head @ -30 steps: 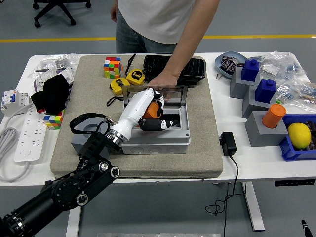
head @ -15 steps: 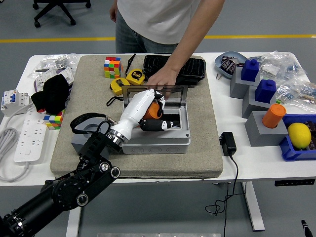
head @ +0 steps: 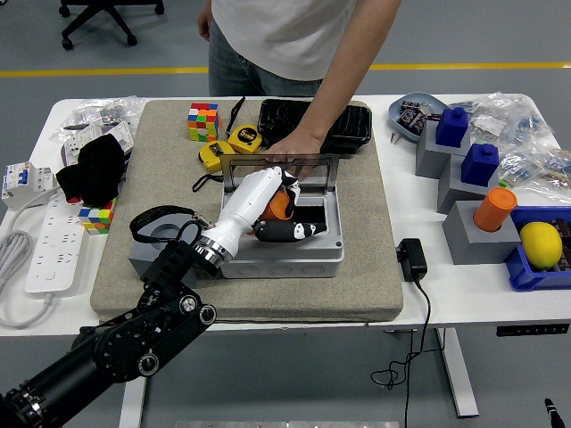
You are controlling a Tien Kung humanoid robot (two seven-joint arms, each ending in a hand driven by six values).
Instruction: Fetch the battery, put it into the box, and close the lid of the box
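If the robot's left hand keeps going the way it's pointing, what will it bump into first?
Probably the inside of the grey box: the left hand, holding something orange, points across it. Depth is hard to judge.

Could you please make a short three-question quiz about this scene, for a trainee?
1. True or false: the left hand is inside the open grey box.
2. Who holds the clear lid of the box upright?
A. the robot's right hand
B. the person's hand
C. nobody
3. Fill in: the hand's fingers are closed around an ____ battery.

Key: 1 true. 2 B, the person's hand rests on the lid's top edge. 3 orange.
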